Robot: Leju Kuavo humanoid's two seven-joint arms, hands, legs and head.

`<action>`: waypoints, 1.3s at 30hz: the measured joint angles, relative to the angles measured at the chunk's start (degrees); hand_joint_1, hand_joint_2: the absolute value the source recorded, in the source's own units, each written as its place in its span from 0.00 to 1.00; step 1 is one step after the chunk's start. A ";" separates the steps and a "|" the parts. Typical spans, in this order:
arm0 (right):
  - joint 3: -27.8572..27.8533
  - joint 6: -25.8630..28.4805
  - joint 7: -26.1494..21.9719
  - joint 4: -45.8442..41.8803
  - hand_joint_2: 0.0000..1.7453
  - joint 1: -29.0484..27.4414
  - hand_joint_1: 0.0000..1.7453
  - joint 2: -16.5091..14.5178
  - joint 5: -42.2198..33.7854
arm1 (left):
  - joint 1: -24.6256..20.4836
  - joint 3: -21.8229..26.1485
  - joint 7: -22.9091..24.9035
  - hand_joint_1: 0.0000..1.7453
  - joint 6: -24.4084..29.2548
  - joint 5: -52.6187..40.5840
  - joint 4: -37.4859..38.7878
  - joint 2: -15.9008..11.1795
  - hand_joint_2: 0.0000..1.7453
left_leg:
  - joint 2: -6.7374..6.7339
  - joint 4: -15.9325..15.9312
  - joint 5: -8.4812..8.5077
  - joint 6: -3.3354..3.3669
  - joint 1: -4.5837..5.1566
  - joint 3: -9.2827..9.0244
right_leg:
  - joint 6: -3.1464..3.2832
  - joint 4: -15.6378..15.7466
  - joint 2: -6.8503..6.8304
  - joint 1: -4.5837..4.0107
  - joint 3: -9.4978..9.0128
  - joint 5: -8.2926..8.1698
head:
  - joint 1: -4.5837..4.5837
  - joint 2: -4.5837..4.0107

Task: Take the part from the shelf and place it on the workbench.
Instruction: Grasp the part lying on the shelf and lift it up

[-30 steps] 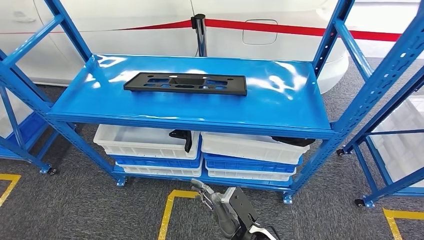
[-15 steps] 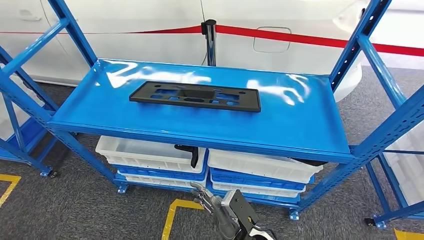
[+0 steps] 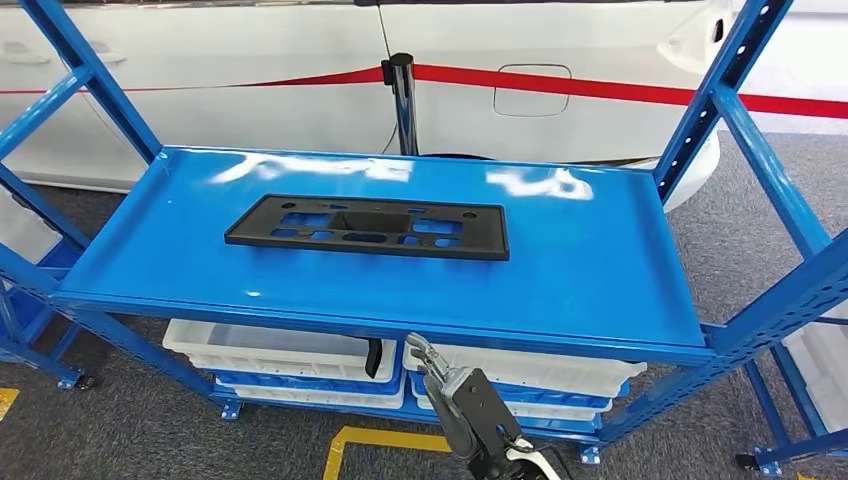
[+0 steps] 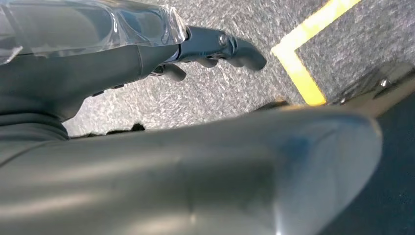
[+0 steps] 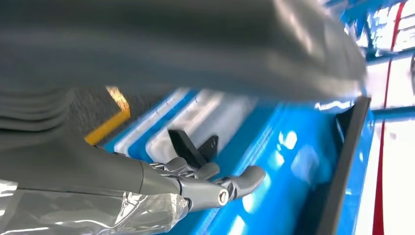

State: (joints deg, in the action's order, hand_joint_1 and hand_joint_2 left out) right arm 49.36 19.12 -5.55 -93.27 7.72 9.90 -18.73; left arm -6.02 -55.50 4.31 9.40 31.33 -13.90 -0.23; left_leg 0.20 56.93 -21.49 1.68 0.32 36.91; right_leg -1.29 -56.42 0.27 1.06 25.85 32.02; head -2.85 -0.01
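Note:
The black flat part (image 3: 368, 227), a long plate with cut-outs, lies flat on the top blue shelf board (image 3: 600, 270), left of centre. My right hand (image 3: 443, 378) rises at the bottom centre, just below the shelf's front edge and short of the part, holding nothing with its fingers loosely apart. In the right wrist view the right hand (image 5: 208, 185) hangs before the shelf, and the part's dark edge (image 5: 342, 161) runs beyond it. My left hand (image 4: 215, 46) hangs over the grey carpet, fingers slightly curved and holding nothing.
White bins (image 3: 265, 345) (image 3: 540, 372) sit on the lower level, a black piece (image 3: 374, 357) sticking out of one. Blue uprights (image 3: 725, 95) frame the shelf. A post (image 3: 402, 95) with red tape and a white car (image 3: 560, 50) stand behind. Yellow floor tape (image 3: 385, 438) lies below.
The whole view has shifted, so the shelf top looks nearer and lower: the camera moved. My right hand has barely changed height, though it now appears closer to the shelf's front edge.

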 joint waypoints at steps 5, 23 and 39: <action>-0.88 7.65 1.72 -2.76 1.00 0.36 0.00 -0.62 11.88 | -0.08 -0.02 -0.14 0.00 0.10 0.41 0.02 0.03 0.00 | 0.31 -1.81 -0.72 1.51 -0.38 -3.18 | -1.10 -5.93 -0.01 -0.01 1.91 0.23 | 0.07 0.00; -4.18 16.64 6.92 -11.01 1.00 0.58 0.00 -2.33 39.97 | -0.48 -0.02 -1.55 0.00 -0.54 2.20 0.04 0.47 0.00 | 1.15 -1.83 -6.16 0.07 -0.83 -9.27 | -0.58 -1.41 -0.14 0.15 8.60 -6.67 | 0.21 0.01; -4.13 15.91 12.32 -11.30 0.00 2.62 0.00 -4.88 70.52 | -0.70 -1.14 -0.97 0.00 -1.62 0.47 0.04 0.49 0.00 | 1.04 -3.37 -6.29 -1.70 -1.10 -9.81 | 0.30 -1.40 -0.12 -0.22 8.51 -6.53 | 0.20 0.01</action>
State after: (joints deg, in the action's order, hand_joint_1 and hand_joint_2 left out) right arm 45.23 35.03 6.77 -104.56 10.34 5.02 51.78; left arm -6.72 -56.64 3.33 7.78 31.80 -13.86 0.25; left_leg 1.24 53.56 -27.78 -0.02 -0.77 27.11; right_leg -0.98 -57.82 0.14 0.84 34.37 25.49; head -2.64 0.00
